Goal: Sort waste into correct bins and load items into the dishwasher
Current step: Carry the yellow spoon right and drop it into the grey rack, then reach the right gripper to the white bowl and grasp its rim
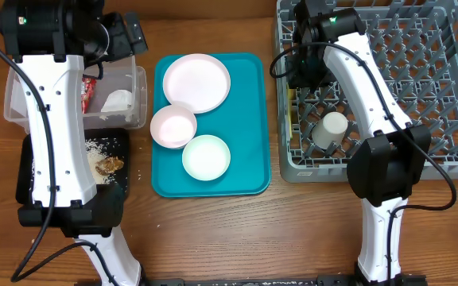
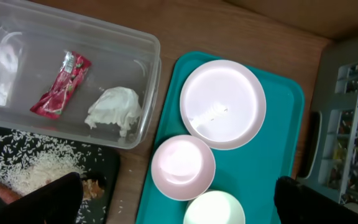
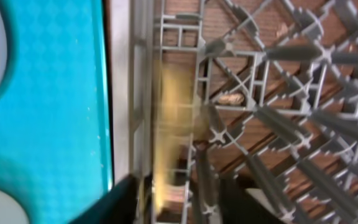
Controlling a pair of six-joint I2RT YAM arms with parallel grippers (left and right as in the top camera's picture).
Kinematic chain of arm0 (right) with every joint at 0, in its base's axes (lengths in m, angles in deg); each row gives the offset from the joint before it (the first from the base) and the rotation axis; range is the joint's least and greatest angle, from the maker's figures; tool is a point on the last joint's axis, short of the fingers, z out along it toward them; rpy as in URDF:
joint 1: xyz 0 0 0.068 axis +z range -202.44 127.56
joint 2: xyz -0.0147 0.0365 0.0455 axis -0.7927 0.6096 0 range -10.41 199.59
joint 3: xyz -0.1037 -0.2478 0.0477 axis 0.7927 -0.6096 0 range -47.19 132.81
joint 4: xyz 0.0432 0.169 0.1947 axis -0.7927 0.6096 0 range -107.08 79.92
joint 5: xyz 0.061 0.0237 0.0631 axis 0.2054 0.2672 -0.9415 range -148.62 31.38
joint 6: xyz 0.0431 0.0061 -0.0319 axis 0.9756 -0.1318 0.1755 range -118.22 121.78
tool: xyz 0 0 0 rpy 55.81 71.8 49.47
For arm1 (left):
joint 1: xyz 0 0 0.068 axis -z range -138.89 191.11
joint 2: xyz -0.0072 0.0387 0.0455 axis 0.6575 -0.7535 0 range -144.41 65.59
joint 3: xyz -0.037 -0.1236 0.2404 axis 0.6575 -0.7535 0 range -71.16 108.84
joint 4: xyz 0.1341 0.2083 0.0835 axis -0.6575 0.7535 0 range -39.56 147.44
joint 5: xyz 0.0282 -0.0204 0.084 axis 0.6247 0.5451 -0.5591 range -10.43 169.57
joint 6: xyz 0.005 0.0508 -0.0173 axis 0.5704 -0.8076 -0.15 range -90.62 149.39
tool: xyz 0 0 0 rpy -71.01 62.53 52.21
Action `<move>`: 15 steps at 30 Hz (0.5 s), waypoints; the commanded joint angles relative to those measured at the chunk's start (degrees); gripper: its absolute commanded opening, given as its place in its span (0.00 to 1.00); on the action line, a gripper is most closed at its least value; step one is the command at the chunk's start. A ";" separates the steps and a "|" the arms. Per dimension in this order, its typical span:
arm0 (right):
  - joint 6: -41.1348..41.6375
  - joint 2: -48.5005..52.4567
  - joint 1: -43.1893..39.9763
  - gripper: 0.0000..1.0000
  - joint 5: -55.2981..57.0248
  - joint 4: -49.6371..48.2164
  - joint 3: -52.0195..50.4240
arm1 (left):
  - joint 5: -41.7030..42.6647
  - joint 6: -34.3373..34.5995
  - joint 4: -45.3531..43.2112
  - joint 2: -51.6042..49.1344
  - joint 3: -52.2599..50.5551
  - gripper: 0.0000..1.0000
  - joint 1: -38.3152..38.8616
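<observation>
Your left jaws hang wide open and empty. Their wrist view shows in full what the arm half covers from above: the red wrapper (image 2: 61, 84) and napkin (image 2: 114, 107) in the clear tub (image 2: 73, 34), and rice (image 2: 36, 168) on the black tray (image 2: 107, 155). The right wrist view shows the yellow spoon (image 3: 173, 124), a blur inside the rack's (image 3: 266, 118) left edge, with the right jaws parted either side of it, not clamped. Overhead, the cup (image 1: 332, 127) sits in the rack, while the plate (image 1: 196, 82) and two bowls (image 1: 173, 125) lie on the teal tray (image 1: 249, 119).
</observation>
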 commanded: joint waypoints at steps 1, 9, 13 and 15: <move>0.37 -0.33 -0.15 0.48 -0.55 -0.28 -0.07 | -0.59 -0.24 -1.16 1.38 1.01 1.00 -0.20; 1.38 -1.97 2.08 0.48 -9.27 1.07 3.85 | -2.23 0.09 -2.91 5.20 3.48 1.00 -2.80; 3.15 -2.58 6.10 0.48 -9.29 1.73 3.85 | -4.31 2.38 -2.82 7.54 3.61 1.00 -5.68; 3.87 -2.43 8.70 0.48 -9.29 1.92 3.23 | -4.28 2.38 -2.82 8.20 3.61 1.00 -7.04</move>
